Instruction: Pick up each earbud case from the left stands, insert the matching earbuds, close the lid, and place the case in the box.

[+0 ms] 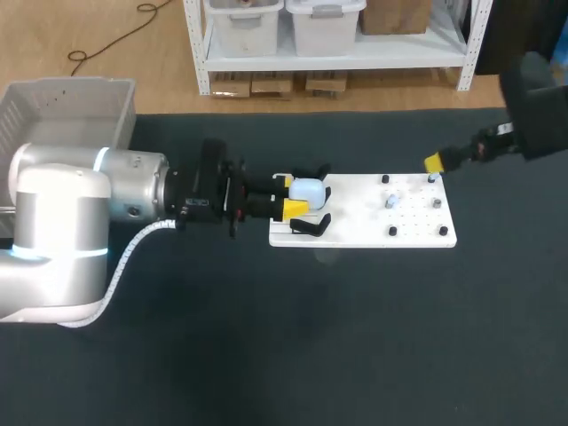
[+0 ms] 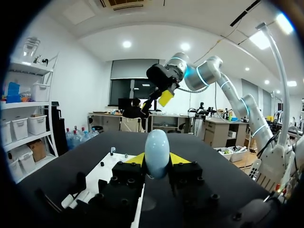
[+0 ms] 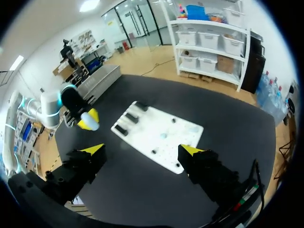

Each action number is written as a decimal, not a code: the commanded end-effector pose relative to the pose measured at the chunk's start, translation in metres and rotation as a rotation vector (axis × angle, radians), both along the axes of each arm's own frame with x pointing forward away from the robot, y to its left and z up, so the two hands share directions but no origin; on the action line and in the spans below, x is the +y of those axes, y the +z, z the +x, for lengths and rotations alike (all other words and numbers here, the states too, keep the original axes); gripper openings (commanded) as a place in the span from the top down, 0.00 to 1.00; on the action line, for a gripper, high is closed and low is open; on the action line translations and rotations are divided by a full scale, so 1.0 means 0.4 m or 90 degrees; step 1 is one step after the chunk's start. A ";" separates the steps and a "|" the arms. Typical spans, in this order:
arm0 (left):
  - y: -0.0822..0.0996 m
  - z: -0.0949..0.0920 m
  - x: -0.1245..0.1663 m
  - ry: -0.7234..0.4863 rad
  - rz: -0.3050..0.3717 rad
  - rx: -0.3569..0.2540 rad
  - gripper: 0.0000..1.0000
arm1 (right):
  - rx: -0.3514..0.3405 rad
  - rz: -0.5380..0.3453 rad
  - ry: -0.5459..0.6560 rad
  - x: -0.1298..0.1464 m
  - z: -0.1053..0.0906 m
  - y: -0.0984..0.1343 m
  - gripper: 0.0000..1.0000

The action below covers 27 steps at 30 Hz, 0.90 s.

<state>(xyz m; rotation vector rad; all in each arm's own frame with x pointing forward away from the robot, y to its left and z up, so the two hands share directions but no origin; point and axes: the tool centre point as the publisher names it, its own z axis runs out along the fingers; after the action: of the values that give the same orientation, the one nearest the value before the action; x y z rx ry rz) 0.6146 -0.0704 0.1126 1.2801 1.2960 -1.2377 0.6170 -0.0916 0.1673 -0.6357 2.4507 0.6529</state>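
Note:
A pale blue, egg-shaped earbud case is held in the air by my left gripper, shut on it, over the left end of the white board. In the left wrist view the case stands upright between the yellow fingertips with its lid closed. Three black stands sit at that end of the board. Small pale earbuds lie among black pegs further right. My right gripper hangs wide open and empty high above the board, near its far right corner.
A grey box stands at the table's back left, behind my left arm. The board carries several black pegs at its right end. Dark table surface lies open in front of the board.

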 end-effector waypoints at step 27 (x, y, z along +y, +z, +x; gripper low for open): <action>-0.024 0.023 -0.009 -0.038 -0.010 -0.023 1.00 | 0.064 -0.072 0.079 0.196 -0.082 -0.055 0.00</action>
<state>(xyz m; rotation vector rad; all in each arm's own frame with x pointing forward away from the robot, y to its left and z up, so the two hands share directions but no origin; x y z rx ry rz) 0.6186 -0.0721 0.1052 1.3200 1.2350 -1.2435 0.5867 -0.0158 0.1447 -0.8236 2.5681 0.6206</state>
